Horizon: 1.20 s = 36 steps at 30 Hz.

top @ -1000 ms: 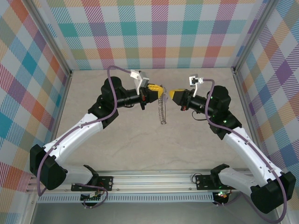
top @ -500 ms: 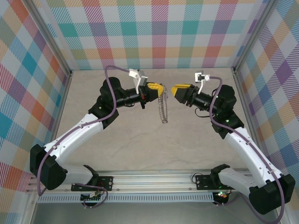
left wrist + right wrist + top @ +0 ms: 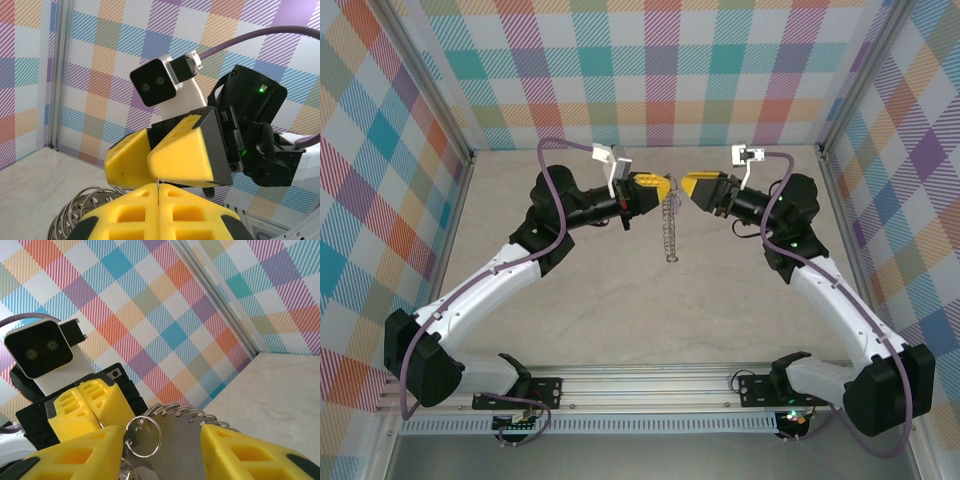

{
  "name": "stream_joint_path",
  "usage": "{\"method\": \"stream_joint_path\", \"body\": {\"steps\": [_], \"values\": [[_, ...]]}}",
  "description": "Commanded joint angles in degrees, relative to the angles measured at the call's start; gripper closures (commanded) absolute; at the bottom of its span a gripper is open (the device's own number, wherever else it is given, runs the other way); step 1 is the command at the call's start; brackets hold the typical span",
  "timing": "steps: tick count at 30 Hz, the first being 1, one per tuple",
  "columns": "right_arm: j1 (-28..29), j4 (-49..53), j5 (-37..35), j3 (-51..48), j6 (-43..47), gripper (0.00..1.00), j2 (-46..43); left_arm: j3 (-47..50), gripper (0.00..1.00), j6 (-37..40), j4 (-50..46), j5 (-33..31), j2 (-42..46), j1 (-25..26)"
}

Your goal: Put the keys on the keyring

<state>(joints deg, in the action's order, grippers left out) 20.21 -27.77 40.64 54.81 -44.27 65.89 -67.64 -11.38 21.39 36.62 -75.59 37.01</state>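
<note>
Top view: left hand point(image 3: 663, 186) clamped together on the upper end of the keyring point(image 3: 669, 228), raised over the far half of the surface point(image 3: 620, 310). Metal plate edged with rings hanging straight down from the yellow fingertips, seen nearly edge-on. Lower end free of both hands; contact with the surface not resolvable. Right hand point(image 3: 688, 186) facing in from the opposite side, tips just beside the left tips.

Left wrist view: own fingers point(image 3: 125, 217) pressed flat together, a thin metal sliver pinched in the seam. Rings along the edge of a holed metal plate at lower left. Opposite hand directly ahead and very near, its wrist camera point(image 3: 155, 82) above it.

Right wrist view: own fingers point(image 3: 245, 452) apart, with a plain gap between them. In that gap, a small split ring point(image 3: 143, 436) just beside one finger, contact not resolvable, and a metal plate with rings along its curved edge behind it. Beyond the ring, the left hand's closed yellow fingers. Plaid walls point(image 3: 165, 315) all round.
</note>
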Motion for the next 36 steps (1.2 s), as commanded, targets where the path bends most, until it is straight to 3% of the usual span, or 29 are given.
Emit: {"method": "stream_joint_path", "body": {"steps": [1,26,36], "values": [[-0.26,-6.60,3.11,0.91,-2.74,0.57,1.12,-1.36,1.00,-1.18,4.30,1.08,-0.27,0.76],[0.88,-11.69,7.68,-0.22,-5.90,0.74,3.74,-1.13,1.00,-1.88,5.13,0.60,-0.27,0.78],[1.15,-11.87,7.59,-1.76,-5.74,0.64,2.87,-0.85,1.00,-1.74,4.92,0.29,-0.08,0.78]]}}
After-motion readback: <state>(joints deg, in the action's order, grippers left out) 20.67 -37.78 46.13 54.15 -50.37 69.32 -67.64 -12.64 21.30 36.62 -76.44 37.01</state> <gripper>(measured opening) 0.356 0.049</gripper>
